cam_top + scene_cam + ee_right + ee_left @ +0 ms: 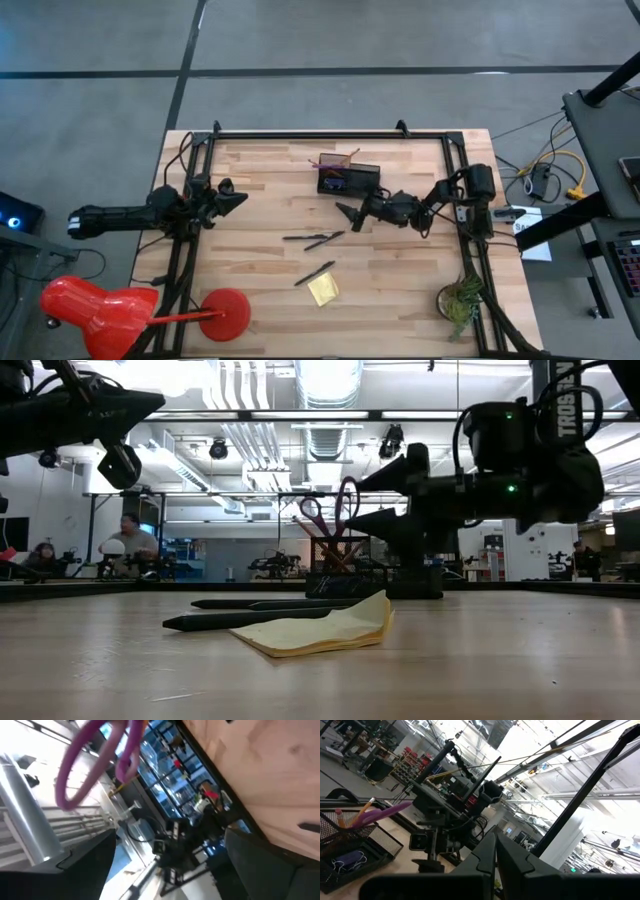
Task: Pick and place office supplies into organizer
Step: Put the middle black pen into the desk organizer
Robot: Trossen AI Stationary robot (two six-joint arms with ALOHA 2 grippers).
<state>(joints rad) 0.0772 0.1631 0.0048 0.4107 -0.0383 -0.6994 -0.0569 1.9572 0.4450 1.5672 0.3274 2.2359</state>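
In the high view the right gripper (352,212) sits just below the organizer (348,178) at upper centre, jaws spread wide and holding nothing. Purple-handled scissors (343,510) stand in the organizer. 3 pens (314,240) and a yellow sticky-note pad (323,290) lie lower centre. The left gripper (236,198) waits at left, closed and empty.

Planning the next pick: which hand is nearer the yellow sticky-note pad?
The right hand. It hangs open beside the organizer, with the sticky-note pad nearer the table's front edge. The left hand waits at the table's left side, farther off.
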